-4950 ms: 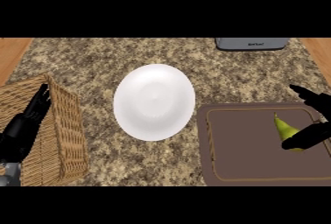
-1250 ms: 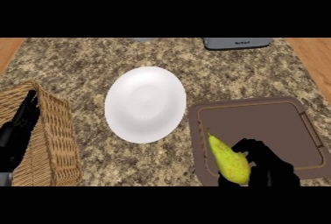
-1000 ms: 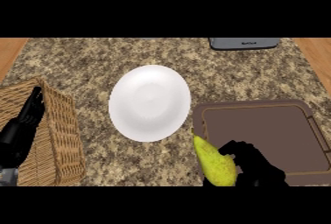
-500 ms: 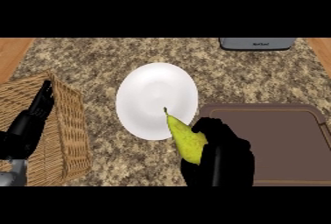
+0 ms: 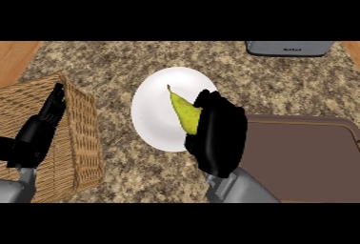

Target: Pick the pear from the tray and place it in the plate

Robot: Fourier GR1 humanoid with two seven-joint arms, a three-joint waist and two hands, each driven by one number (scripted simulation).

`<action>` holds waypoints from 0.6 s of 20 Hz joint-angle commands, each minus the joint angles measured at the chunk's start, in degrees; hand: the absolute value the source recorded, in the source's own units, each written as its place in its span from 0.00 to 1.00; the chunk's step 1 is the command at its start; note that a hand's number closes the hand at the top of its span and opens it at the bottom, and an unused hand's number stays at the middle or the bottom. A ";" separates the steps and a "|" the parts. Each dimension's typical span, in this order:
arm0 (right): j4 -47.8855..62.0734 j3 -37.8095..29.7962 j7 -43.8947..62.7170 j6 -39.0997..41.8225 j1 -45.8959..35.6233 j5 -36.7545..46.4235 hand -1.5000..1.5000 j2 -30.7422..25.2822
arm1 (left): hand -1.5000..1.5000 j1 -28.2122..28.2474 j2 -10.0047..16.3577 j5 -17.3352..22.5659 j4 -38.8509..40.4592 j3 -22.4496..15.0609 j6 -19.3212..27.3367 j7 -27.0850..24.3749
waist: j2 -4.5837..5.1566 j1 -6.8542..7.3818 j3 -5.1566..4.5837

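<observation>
Nearest, at the lower edge: right forearm [image 5: 237, 188], grey, rising toward mid-view; left forearm [image 5: 13, 190], grey, in the lower left corner.

Right hand [image 5: 219, 138]: black, fingers curled round the lower body of the pear [image 5: 183, 112], holding it.

Pear: yellow-green, stem end pointing up and away, lying over the right half of the plate [image 5: 155, 121]. It may be resting on the plate or held just above; the hand hides the contact.

Tray [image 5: 302, 157]: brown, rectangular, raised rim, just right of the plate, partly covered by the right hand.

Left hand [image 5: 44, 126]: black, fingers straight, at rest over the wicker basket [image 5: 77, 143] at the left.

Plate: white, round, mid-counter, between basket and tray.

Counter [image 5: 126, 176]: speckled granite.

Farthest: grey box-shaped item [image 5: 290, 47] at the upper right edge, cut off by the view.
</observation>
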 commanded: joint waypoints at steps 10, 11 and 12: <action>18.05 -10.93 9.61 -20.97 -8.56 -7.47 0.00 0.54 | 0.50 -0.03 -4.45 0.66 3.97 -2.59 -0.16 -0.12 | 1.26 1.13 -1.51; 18.44 -11.96 9.99 -20.75 -10.52 -9.02 0.00 0.54 | 0.50 0.24 -5.05 0.60 3.17 -3.61 -0.24 0.22 | 1.13 1.48 -1.50; 19.38 -11.52 11.06 -21.11 -10.73 -10.01 0.00 0.54 | 0.50 0.37 -4.71 0.88 2.93 -3.26 -0.29 0.51 | 0.98 1.79 -1.50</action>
